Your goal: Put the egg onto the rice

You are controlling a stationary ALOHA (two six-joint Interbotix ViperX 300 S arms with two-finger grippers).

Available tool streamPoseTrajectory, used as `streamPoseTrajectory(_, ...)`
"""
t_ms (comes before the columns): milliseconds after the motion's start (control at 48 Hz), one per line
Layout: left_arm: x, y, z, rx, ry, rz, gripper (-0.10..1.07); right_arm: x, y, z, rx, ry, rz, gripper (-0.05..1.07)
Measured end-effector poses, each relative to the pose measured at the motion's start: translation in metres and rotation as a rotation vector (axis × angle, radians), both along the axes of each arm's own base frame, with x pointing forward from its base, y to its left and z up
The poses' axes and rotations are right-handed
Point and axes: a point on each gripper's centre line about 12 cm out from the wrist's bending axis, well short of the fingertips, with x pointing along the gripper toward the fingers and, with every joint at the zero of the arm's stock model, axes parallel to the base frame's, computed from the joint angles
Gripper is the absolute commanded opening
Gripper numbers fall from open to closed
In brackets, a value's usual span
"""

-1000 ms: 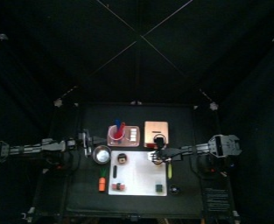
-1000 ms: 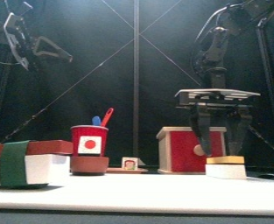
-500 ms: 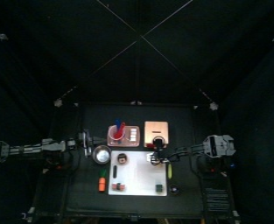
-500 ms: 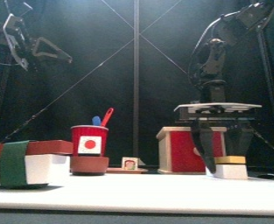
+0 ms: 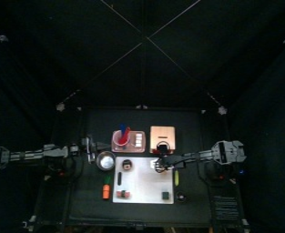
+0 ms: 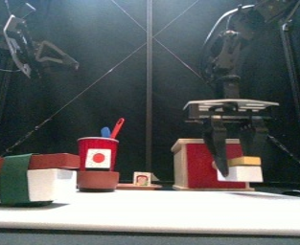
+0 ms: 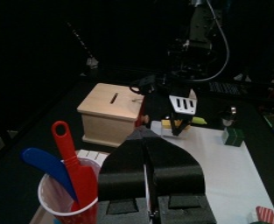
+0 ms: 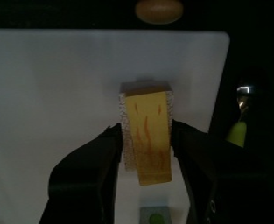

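Pale yellow, the egg (image 6: 247,163) with its white block beneath now hangs clear above the white mat (image 6: 152,212); a second ago the block sat on the mat. The right gripper (image 6: 233,153) has lifted it, jaws partly open and clamped on its two sides. Behind stands the tan box (image 6: 191,163). The left gripper (image 7: 151,175) rests closed near the red cup (image 6: 99,153).

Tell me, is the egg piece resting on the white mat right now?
Apart. In the front view the egg hangs in the right pincer, with clear dark space between it and the white mat.
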Motion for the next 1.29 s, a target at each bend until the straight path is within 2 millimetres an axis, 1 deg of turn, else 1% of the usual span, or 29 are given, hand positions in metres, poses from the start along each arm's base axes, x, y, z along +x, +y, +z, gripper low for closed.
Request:
streamPoseTrajectory(104,0.0,0.0,0.0,0.0,0.0,0.0,0.05,0.013,0.012,0.018,0.002,-0.032,0.017,0.64)
streamPoseTrajectory(208,0.0,0.0,-0.001,-0.003,0.001,0.001,0.05,0.027,0.025,0.026,0.017,-0.063,0.035,0.64)
streamPoseTrajectory(250,0.0,0.0,-0.001,-0.003,0.002,0.001,0.05,0.033,0.031,0.026,0.027,-0.064,0.041,0.64)
streamPoseTrajectory(375,0.0,0.0,-0.003,-0.002,0.008,0.0,0.05,0.059,0.048,0.024,0.058,-0.083,0.058,0.64)
streamPoseTrajectory(479,-0.001,0.0,-0.002,-0.004,0.005,0.001,0.05,0.081,0.051,0.022,0.054,-0.103,0.062,0.64)
streamPoseTrajectory(583,-0.001,0.0,-0.005,-0.009,0.012,0.002,0.05,0.099,0.053,0.014,0.052,-0.107,0.063,0.64)
streamPoseTrajectory(646,-0.002,0.0,-0.007,-0.014,0.017,0.003,0.05,0.104,0.053,0.007,0.053,-0.094,0.058,0.64)
streamPoseTrajectory(729,-0.002,0.0,-0.009,-0.025,0.02,0.006,0.05,0.109,0.054,0.003,0.057,-0.09,0.05,0.64)
streamPoseTrajectory(938,-0.003,0.002,-0.01,-0.063,0.015,0.021,0.05,0.13,0.055,-0.018,0.045,-0.083,0.002,0.64)
streamPoseTrajectory(1104,-0.003,0.001,-0.01,-0.067,0.014,0.02,0.06,0.134,0.052,-0.027,0.018,-0.068,-0.022,0.65)
streamPoseTrajectory(1292,-0.004,0.001,-0.016,-0.069,0.029,0.022,0.06,0.137,0.053,-0.031,0.017,-0.064,-0.024,0.67)
